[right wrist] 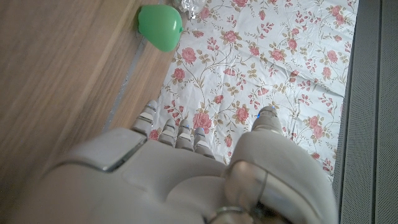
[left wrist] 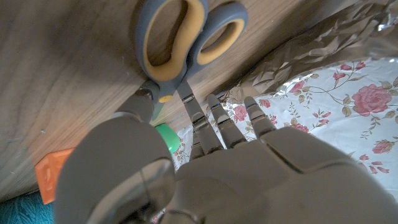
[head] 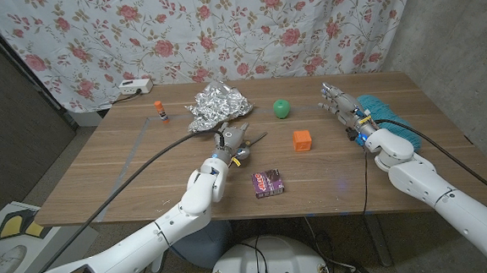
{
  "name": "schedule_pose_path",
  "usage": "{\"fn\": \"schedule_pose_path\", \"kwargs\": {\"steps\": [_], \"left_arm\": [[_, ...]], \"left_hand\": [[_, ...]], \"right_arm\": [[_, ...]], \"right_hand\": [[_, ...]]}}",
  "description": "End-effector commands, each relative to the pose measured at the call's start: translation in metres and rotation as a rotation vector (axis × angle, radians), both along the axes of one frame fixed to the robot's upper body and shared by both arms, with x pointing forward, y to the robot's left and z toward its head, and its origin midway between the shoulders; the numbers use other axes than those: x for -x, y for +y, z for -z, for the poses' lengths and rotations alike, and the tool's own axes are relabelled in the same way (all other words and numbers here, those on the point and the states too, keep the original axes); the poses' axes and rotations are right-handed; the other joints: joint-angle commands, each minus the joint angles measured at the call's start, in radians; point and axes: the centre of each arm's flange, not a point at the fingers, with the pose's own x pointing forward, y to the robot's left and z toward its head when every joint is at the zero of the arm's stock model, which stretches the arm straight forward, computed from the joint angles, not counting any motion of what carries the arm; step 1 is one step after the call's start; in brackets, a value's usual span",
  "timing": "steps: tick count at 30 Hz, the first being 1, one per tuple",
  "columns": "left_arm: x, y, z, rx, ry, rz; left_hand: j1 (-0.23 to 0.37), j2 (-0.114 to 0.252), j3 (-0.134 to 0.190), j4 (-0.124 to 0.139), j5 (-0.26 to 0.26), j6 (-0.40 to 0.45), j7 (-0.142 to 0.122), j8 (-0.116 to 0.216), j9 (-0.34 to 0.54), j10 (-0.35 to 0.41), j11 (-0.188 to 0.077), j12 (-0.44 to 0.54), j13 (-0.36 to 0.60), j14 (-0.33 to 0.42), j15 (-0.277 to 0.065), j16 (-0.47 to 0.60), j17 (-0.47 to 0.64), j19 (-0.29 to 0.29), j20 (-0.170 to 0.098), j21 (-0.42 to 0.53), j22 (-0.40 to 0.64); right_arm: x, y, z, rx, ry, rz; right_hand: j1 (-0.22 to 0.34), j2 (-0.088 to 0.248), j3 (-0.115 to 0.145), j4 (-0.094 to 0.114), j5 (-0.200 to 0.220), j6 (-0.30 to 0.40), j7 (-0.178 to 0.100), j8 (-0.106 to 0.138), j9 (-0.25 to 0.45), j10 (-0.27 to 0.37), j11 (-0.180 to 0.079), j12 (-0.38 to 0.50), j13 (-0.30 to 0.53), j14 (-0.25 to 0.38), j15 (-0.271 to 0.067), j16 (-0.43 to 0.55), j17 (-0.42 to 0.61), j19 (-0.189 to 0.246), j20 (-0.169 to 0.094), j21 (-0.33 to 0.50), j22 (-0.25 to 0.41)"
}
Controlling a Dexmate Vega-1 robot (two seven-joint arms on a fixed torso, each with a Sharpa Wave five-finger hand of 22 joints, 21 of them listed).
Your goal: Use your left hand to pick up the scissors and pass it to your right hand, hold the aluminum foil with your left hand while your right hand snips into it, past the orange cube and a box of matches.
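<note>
Now, L to R across the table [head: 103, 192]:
Glue stick: small, orange cap, upright [head: 160, 111]; far-left part of table; well apart from everything else.
Foil: crumpled aluminum foil [head: 216, 105] at far edge, left of centre; in L wrist view [left wrist: 323, 53] it lies just beyond the scissors.
Left hand: left hand [head: 232, 140] near table centre, just in front of foil; fingers [left wrist: 214, 124] reach to the scissors; thumb side sits at the pivot; looks like a pinch at the blades near the pivot, but firm grip vs. mere touch — cannot tell.
Scissors: scissors [left wrist: 180, 46] w/ grey-and-yellow handles; handles lie against the wood, pointing away from the hand; in head view a dark bit [head: 256, 140] sticks out to the right of the hand.
Matches: dark box of matches [head: 268, 182] flat on table, near front edge, in front of and right of L hand; apart from it.
Apple: green apple [head: 283, 109] far side, right of foil; also in R wrist view [right wrist: 160, 26].
Cube: orange cube [head: 302, 140] between apple and matches, right of L hand; apart.
Right hand: right hand [head: 341, 106] over right part of table, fingers [right wrist: 180, 134] spread and straight; holds nothing.
Cloth: teal cloth [head: 383, 111] just right of R hand.
Backdrop: floral curtain [head: 220, 28] behind table.
</note>
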Motion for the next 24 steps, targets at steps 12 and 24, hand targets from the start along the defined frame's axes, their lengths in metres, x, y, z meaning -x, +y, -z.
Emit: {"fn": "schedule_pose_path", "kwargs": {"steps": [12, 24], "left_arm": [[0.0042, 0.0090, -0.0091, 0.109, -0.066, 0.063], [0.0045, 0.0115, -0.0079, 0.128, -0.088, 0.066]], "left_hand": [[0.039, 0.003, -0.018, -0.001, 0.002, 0.017, 0.005, -0.003, 0.001, 0.030, -0.009, 0.029, 0.023, 0.037, -0.021, 0.020, 0.016, 0.027, -0.005, 0.011, -0.001], [0.102, 0.011, -0.019, -0.012, 0.004, 0.030, 0.004, -0.006, 0.002, 0.035, -0.009, 0.060, 0.053, 0.061, -0.014, 0.040, 0.036, 0.037, -0.005, 0.009, -0.002]], "right_arm": [[0.0032, -0.0035, -0.0010, -0.012, -0.007, 0.002], [0.0043, -0.0044, -0.0005, -0.020, -0.005, 0.002]], "right_hand": [[-0.003, -0.007, 0.010, -0.004, 0.000, -0.008, 0.003, 0.001, 0.004, -0.004, 0.005, 0.002, 0.001, -0.010, 0.001, 0.006, 0.002, -0.005, 0.001, 0.004, 0.003], [-0.003, -0.008, 0.012, -0.004, 0.000, -0.009, 0.001, 0.001, 0.004, -0.006, 0.004, 0.001, 0.001, -0.010, 0.001, 0.006, 0.002, -0.005, 0.001, 0.004, 0.003]]}}
